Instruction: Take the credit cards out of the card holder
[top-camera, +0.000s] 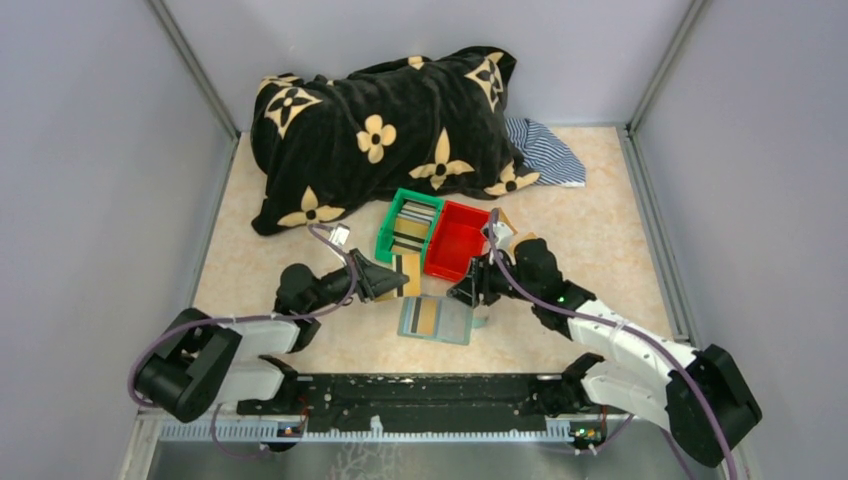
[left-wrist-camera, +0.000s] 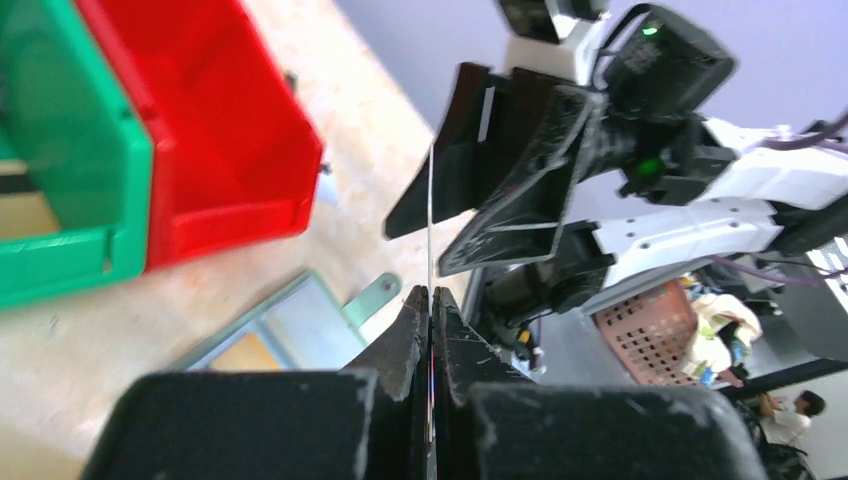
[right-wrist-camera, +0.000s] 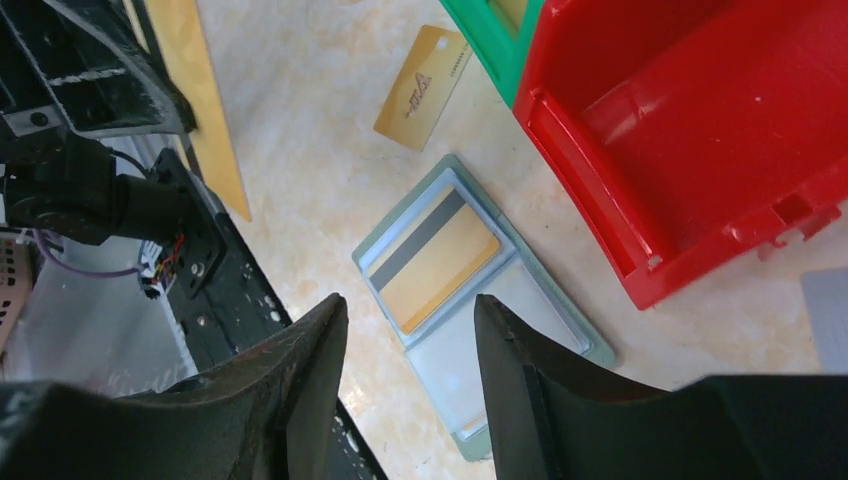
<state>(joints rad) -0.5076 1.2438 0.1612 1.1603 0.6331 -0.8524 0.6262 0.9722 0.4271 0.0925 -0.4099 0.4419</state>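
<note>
The card holder (top-camera: 436, 320) lies open and flat on the table, its closure tab (left-wrist-camera: 372, 297) sticking out. One gold credit card with a dark stripe (right-wrist-camera: 435, 262) sits in its see-through pocket. The other pocket (right-wrist-camera: 500, 330) looks empty. My left gripper (left-wrist-camera: 431, 300) is shut on a gold credit card (top-camera: 407, 276), seen edge-on in the left wrist view, held above the table left of the holder. It also shows in the right wrist view (right-wrist-camera: 200, 110). Another gold card (right-wrist-camera: 422, 87) lies loose on the table. My right gripper (right-wrist-camera: 410, 300) is open and empty above the holder.
A green bin (top-camera: 390, 225) holding several cards and an empty red bin (top-camera: 458, 240) stand side by side just beyond the holder. A black flowered blanket (top-camera: 380, 130) and a striped cloth (top-camera: 545, 150) lie at the back. Grey walls enclose the table.
</note>
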